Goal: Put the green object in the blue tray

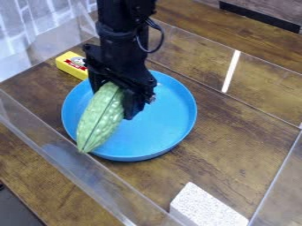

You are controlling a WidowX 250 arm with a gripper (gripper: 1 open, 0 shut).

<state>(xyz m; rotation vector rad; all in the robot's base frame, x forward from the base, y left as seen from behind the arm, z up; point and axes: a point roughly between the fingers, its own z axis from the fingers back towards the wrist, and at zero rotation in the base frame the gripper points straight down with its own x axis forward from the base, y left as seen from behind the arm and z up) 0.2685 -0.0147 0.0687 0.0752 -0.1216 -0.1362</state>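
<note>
While clamped in gripper point(116, 88): green object point(98, 116) over blue tray point(171, 124)

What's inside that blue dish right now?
The blue tray shows bare blue floor on its right side. The green object, held by the gripper, hangs over its left rim. The floor under them is hidden, so whether the object touches it is unclear.

Lab bench: wooden table point(253, 106), clear acrylic barrier point(53, 163).
</note>
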